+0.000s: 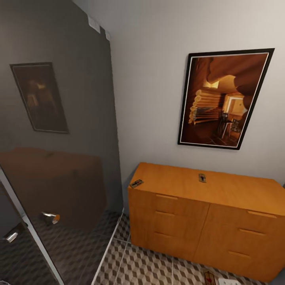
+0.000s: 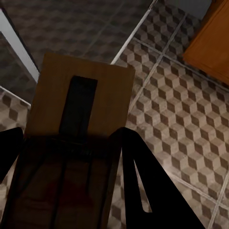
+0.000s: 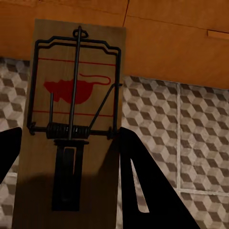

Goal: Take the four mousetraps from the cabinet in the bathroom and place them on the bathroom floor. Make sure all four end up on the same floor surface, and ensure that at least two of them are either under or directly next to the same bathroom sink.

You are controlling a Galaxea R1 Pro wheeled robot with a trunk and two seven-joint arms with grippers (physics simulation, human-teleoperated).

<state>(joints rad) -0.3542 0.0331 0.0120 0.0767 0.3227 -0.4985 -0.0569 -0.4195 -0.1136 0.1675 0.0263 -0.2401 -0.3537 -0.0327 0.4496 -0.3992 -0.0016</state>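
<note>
Two mousetraps (image 1: 136, 183) (image 1: 202, 177) lie on the flat top of the orange-brown cabinet (image 1: 186, 221), one at its left corner and one near the back middle. My left gripper (image 2: 71, 157) is shut on a third mousetrap (image 2: 81, 100), held wire side up above the cube-patterned bathroom floor (image 2: 181, 109). A fourth mousetrap (image 3: 76, 95), with its red mouse mark and dark wire showing, sits in my shut right gripper (image 3: 69, 157) in front of the cabinet's drawers (image 3: 167, 43). That trap's tip (image 1: 208, 277) pokes in at the bottom edge of the head view.
A tall dark glass shower panel (image 1: 59, 138) with a white floor rail (image 1: 109, 245) stands left of the cabinet. A framed picture (image 1: 223, 99) hangs on the white wall above it. Tiled floor (image 1: 146, 265) runs between the panel and the cabinet.
</note>
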